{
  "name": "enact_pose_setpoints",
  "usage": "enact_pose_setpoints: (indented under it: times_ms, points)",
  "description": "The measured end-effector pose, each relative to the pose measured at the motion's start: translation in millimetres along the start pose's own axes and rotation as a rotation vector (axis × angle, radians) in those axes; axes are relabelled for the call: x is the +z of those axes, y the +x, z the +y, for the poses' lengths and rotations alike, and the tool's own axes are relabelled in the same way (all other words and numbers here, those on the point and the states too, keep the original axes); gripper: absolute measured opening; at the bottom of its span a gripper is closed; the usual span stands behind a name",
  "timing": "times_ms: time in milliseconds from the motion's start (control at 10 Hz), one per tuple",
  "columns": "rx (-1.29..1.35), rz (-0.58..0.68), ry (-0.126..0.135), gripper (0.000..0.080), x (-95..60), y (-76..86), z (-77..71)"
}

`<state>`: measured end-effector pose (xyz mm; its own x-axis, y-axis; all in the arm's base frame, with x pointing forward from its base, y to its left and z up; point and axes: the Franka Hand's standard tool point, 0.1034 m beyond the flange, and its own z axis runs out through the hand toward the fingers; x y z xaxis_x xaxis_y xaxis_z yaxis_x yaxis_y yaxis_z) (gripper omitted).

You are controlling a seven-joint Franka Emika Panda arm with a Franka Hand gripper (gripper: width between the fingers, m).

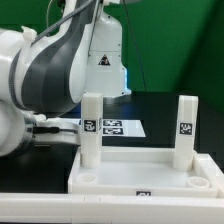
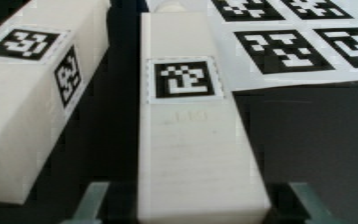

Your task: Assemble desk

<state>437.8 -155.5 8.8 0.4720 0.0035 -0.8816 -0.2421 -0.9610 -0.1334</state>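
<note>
White plastic block leg [image 2: 186,140] lies gripped between the fingers [image 2: 98,200] of the gripper [image 2: 197,200]. A second white leg [image 2: 30,110] lies beside it. Two upright legs [image 1: 91,128] stand in the big white rimmed tabletop [image 1: 110,181]

You are seeing the tabletop [image 1: 120,178] and legs [image 1: 91,140] presenting as matt white plastic, faintly grainy. The robot arm [image 1: 45,75] is showing glossy shells; the marker board [image 2: 309,45] is appearing smooth, matt.

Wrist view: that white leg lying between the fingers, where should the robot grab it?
Probably best to pinch the leg across its two long flat sides, coming in at a low slant: it lies flat, and the gripper has already closed on it.
</note>
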Motion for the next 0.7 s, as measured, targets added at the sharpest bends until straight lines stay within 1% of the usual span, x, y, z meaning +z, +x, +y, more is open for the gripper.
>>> enact_pose_setpoints:
  times_ms: [100, 200, 400, 500, 600, 700]
  points:
    - [-0.046, 0.026, -0.012, 0.0292, -13.4, -3.1, -2.4]
    - [-0.081, 0.045, -0.019, 0.0292, -23.5, -8.7, -6.0]
    - [-0.163, 0.091, -0.025, 0.0292, -49.2, -24.9, -13.6]
    - [-0.220, 0.118, -0.036, 0.0292, -57.3, -25.5, -17.4]
    - [-0.215, 0.138, -0.045, 0.0292, -56.7, -19.5, -16.4]
    - [-0.214, 0.144, -0.045, 0.0292, -57.3, -18.7, -15.4]
